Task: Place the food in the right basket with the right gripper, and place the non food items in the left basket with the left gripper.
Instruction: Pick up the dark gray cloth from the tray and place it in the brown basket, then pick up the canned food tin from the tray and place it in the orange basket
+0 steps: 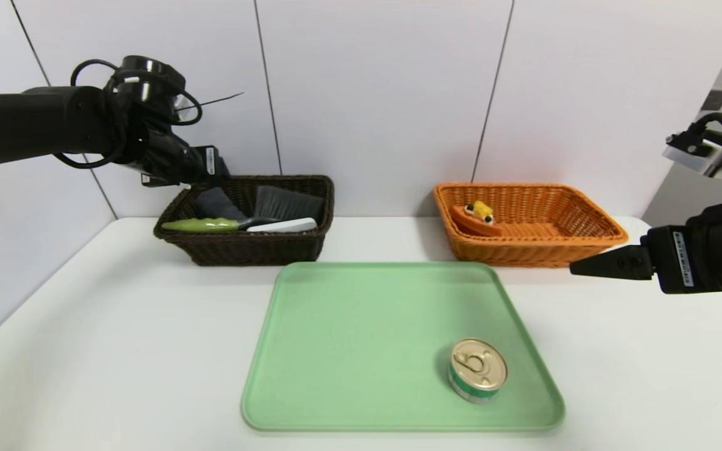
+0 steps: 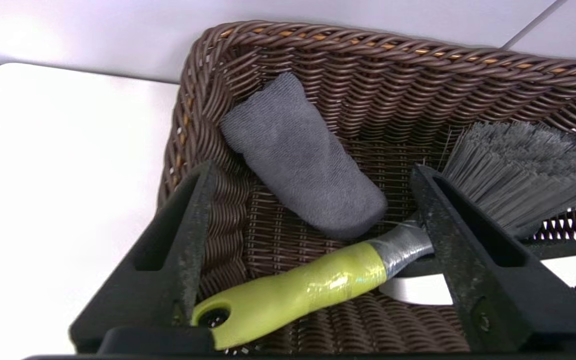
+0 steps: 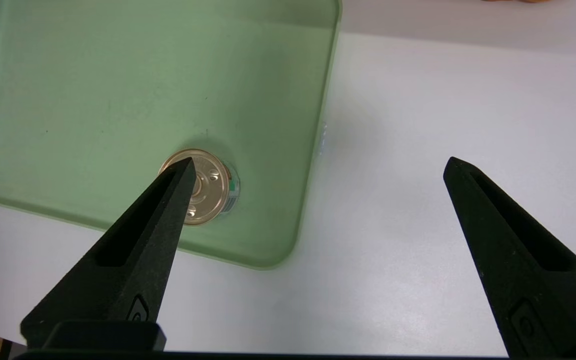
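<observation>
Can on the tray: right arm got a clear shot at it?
Probably yes. The can stands alone on the tray, nothing beside or over it, and the right tool hangs open above the table just off the tray's edge.

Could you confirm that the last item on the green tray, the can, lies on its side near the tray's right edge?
Not quite: the can stands upright, its pull-tab lid facing up, as the head view shows. It is indeed the only item on the tray, near its right edge.
</observation>
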Controlling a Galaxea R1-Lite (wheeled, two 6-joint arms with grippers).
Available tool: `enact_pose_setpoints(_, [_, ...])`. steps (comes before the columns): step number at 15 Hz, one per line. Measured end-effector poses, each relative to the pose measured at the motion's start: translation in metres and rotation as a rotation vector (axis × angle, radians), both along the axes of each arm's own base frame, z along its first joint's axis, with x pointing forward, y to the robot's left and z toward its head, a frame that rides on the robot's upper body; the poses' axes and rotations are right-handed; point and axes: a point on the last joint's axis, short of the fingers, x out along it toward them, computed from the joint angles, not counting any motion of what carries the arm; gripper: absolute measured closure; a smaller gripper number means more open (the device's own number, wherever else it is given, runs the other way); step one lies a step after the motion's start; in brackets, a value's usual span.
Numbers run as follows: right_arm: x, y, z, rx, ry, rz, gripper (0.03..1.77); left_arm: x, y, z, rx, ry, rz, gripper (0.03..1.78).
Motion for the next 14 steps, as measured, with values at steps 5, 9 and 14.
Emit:
enact_pose_setpoints(5, [-0.004, 0.001, -0.001, 0.034, 0.013, 0.058, 0.09, -0.04, -0.009, 0.016, -0.015, 0.003, -0.064, 0.27])
enact_pose_setpoints(9, [-0.017, 0.0, -0.014, 0.046, 0.032, 0.215, 0.09, -0.089, -0.022, 0.014, -0.05, 0.059, -0.189, 0.2])
enact_pose_setpoints(14, [-0.021, 0.001, -0.059, 0.086, -0.055, 0.344, 0.09, -0.13, -0.037, -0.001, -0.042, 0.129, -0.272, 0.16])
